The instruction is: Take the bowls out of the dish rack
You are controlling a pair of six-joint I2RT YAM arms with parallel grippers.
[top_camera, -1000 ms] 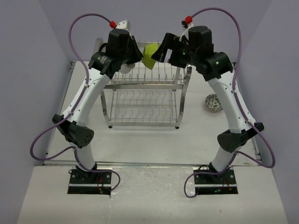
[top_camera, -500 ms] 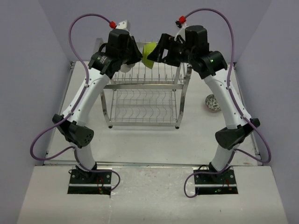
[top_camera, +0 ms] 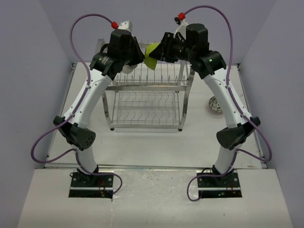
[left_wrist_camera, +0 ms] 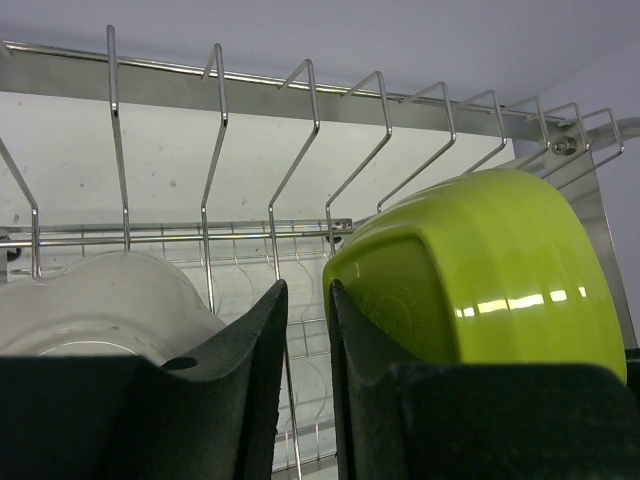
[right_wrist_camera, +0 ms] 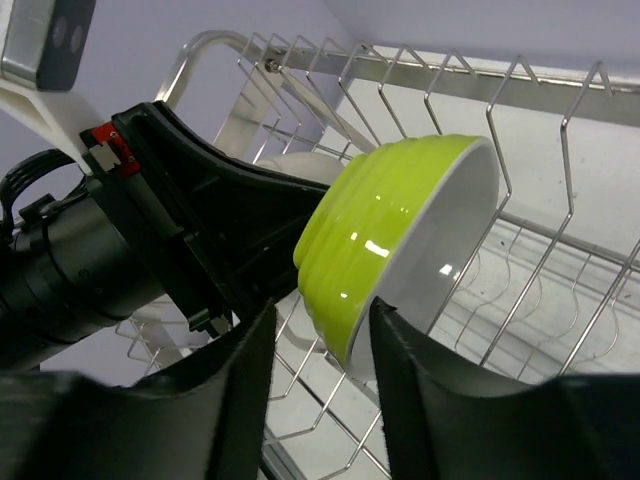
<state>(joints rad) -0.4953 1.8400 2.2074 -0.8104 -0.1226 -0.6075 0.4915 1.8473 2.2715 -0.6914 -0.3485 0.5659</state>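
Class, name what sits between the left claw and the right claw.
A lime green bowl, propped among the dish rack's dividers; the right wrist and top views show it.

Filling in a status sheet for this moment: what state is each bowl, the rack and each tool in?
dish rack: upright, holding bowls
lime green bowl: on edge in the upper tier
white bowl: in the rack beside it
patterned bowl: on the table, outside the rack
left tool: barely open, empty
right tool: open, straddling the lime green bowl's rim
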